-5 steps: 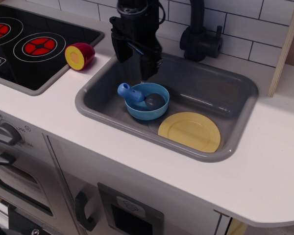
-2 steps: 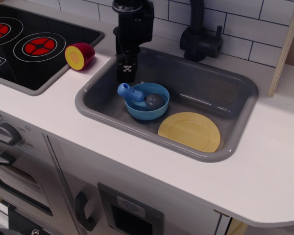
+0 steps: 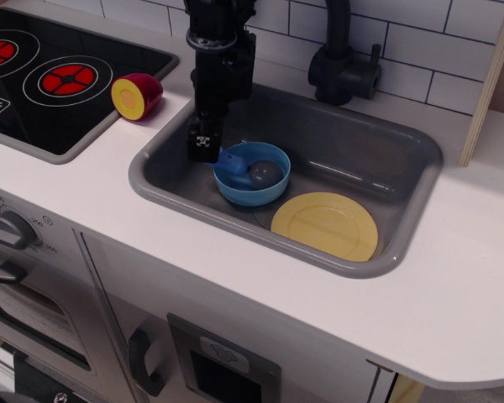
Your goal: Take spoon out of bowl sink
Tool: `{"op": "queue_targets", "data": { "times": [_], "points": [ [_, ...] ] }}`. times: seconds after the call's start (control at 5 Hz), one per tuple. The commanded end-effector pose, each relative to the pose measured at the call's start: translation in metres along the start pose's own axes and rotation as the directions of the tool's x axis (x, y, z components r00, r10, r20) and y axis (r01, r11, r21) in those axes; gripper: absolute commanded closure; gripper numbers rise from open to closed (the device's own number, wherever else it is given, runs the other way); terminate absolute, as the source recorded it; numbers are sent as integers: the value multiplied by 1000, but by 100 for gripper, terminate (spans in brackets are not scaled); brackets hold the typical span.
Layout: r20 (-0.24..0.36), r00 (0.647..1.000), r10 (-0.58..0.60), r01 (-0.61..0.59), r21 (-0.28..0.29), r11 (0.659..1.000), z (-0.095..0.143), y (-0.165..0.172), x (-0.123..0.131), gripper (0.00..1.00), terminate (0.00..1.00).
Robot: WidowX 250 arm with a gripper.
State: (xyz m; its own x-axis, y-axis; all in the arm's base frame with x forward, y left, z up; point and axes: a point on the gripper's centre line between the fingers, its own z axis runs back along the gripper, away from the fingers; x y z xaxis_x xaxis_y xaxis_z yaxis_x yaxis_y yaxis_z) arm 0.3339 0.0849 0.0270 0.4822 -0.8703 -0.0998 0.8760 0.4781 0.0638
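The light-blue bowl [image 3: 250,196] stands in the left part of the grey sink [image 3: 363,138]. The spoon [image 3: 233,165] lies in it, grey head in the bowl's middle and light-blue handle sticking out over the left rim. My gripper [image 3: 203,149] hangs straight down, seen edge-on, right at the handle's outer end and covering it. The fingers [image 3: 202,143] are level with the handle. I cannot tell whether they are closed on it.
A flat yellow plate [image 3: 325,225] lies in the sink to the right of the bowl. A black faucet [image 3: 343,60] stands behind the sink. A red and yellow toy fruit half [image 3: 136,95] sits on the white counter beside the stove top [image 3: 59,80].
My gripper has turned edge-on, moved left and come down from above the bowl to the spoon handle's end, now hiding it. Spoon and bowl have not moved.
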Motion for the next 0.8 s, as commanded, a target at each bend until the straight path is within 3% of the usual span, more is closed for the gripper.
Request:
{"op": "queue_targets", "data": {
  "times": [0.0,0.6],
  "points": [
    [-31,999,-30,29,-18,999,0,18,-6,0,0],
    [-39,998,-53,53,17,998,-9,20,-3,0,0]
  ]
}}
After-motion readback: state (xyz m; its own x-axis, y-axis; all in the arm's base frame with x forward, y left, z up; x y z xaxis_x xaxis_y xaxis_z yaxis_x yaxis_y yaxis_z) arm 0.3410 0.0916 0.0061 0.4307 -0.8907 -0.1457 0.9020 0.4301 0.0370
